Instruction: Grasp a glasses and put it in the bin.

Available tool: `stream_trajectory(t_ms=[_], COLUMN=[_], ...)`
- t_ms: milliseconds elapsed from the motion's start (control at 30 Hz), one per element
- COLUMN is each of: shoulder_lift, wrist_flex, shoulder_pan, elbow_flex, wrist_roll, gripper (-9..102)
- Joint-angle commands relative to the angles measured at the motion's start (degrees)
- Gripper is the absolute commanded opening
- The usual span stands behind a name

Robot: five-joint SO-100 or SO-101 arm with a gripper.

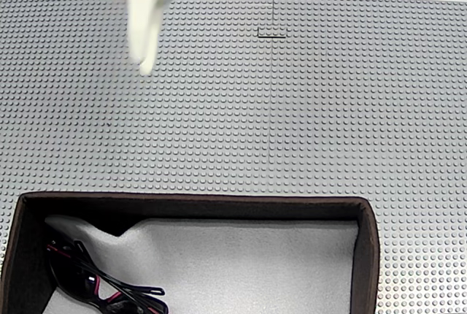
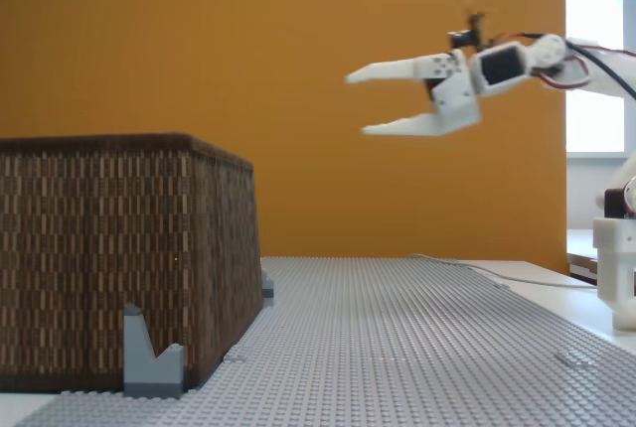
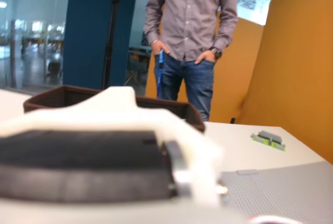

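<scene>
Black glasses (image 1: 102,285), 1 pair, in 1 bin (image 1: 368,255); hand (image 2: 356,104) part open, apparently empty.

— What sort of place is this?

— An open office or lab. In the wrist view, tall orange partition panels (image 3: 291,73) and a dark blue screen (image 3: 88,36) divide the room, with glass walls and desks blurred at the far left.

— Anything else?

— A person (image 3: 190,31) stands with hands in pockets beyond the bench (image 3: 244,146), which carries a grey studded baseplate (image 1: 292,109).
</scene>
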Motion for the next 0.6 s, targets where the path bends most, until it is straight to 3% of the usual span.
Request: stream_trajectory(t_ms=[0, 267, 567], shoulder_lift=[15.7, 39.5, 45.1], wrist_flex=[-1.0, 6.9, 9.4], shoulder_pan=[-0.4, 2.1, 1.4], elbow_flex=[10.9, 24.4, 26.6], wrist_roll=[-2.0, -7.7, -9.1], gripper=[28, 28, 28])
